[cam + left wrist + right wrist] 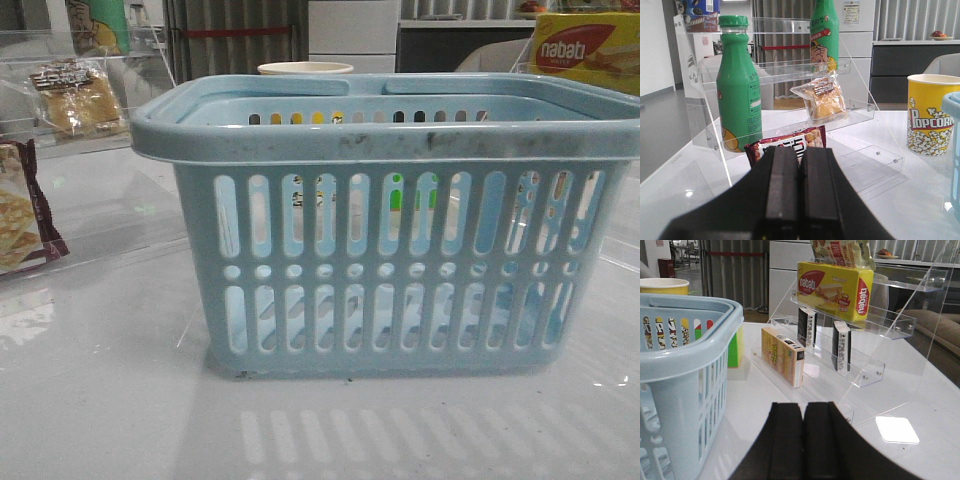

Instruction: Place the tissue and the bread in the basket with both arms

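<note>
- A snack pack (22,215) with a dark red edge lies at the left edge of the front view.
- The bread (78,97) sits on a clear shelf (120,140) in the upper left, behind the snack pack.
- The big blue basket (390,225) fills the middle, on the shiny white counter (110,400).
- A yellow Nabati box (585,50) is in the upper right.
- Two dark, upright packets (807,326) stand on the right-side shelf; I cannot tell if one is the tissue.
- The left hand (800,192) is closed tight and holds nothing.
- The right hand (803,440) is closed too, with nothing in it.

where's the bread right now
The bread sits on the clear shelf's middle tier, left of the basket in the front view, in front of a green bottle.
</note>
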